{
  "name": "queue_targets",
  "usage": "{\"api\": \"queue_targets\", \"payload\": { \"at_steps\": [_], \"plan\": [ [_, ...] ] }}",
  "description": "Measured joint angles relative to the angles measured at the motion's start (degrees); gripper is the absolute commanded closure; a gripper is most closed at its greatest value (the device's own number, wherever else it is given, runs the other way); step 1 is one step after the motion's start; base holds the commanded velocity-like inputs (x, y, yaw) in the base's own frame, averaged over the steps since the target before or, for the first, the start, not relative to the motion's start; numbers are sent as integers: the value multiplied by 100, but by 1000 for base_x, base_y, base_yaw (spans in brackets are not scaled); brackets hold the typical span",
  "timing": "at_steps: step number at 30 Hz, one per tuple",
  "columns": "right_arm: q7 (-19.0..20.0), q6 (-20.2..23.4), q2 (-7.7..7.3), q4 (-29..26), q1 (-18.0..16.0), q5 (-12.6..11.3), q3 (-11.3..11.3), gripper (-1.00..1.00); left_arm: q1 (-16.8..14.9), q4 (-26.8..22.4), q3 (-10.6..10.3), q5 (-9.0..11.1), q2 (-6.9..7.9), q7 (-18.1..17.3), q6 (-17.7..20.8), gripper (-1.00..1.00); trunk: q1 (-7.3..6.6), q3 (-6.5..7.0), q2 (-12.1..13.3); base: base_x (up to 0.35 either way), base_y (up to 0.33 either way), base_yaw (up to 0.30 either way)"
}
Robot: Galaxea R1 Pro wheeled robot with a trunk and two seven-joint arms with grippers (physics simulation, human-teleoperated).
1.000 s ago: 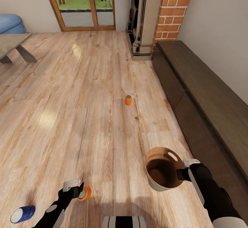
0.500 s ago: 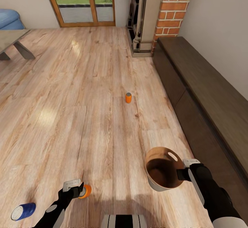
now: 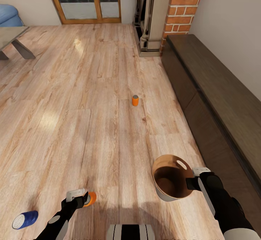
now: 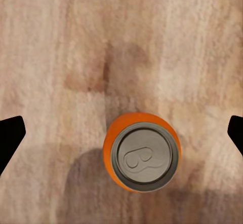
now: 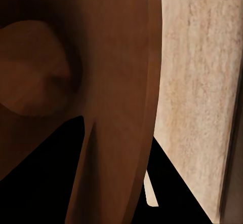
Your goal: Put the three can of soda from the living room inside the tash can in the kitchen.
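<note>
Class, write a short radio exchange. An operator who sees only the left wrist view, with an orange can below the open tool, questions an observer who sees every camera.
Operator: I see one orange can standing on the planks. Is another can close by?
Observer: Yes. In the head view a blue can stands upright on the floor, out to the left of your left tool.
Operator: And where is the bin for them?
Observer: The right tool grips the trash can by its rim, holding it above the floor on your right with its mouth open toward the head camera.
</note>
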Motion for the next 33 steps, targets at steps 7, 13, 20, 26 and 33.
{"api": "queue_targets", "payload": {
  "at_steps": [7, 13, 20, 26, 33],
  "plan": [
    [0, 0, 0, 0, 4, -1, 0, 100, 0, 1, 0, 0, 0, 0, 0, -100, 0, -65, 0, 0, 0, 0],
    [0, 0, 0, 0, 5, -2, 0, 100, 0, 1, 0, 0, 0, 0, 0, -100, 0, -121, 0, 0, 0, 0],
    [0, 0, 0, 0, 2, 0, -2, 100, 0, 0, 0, 0, 0, 0, 0, -100, 0, -164, 0, 0, 0, 0],
    [0, 0, 0, -1, 2, 0, -8, 100, 0, 0, 0, 0, 0, 0, 0, -100, 0, -169, 0, 0, 0, 0],
    [1, 0, 0, 0, 5, -5, -8, 100, -1, 2, -7, 0, 0, 0, 1, -100, 65, -223, -119, 0, 0, 0]
  ]
}}
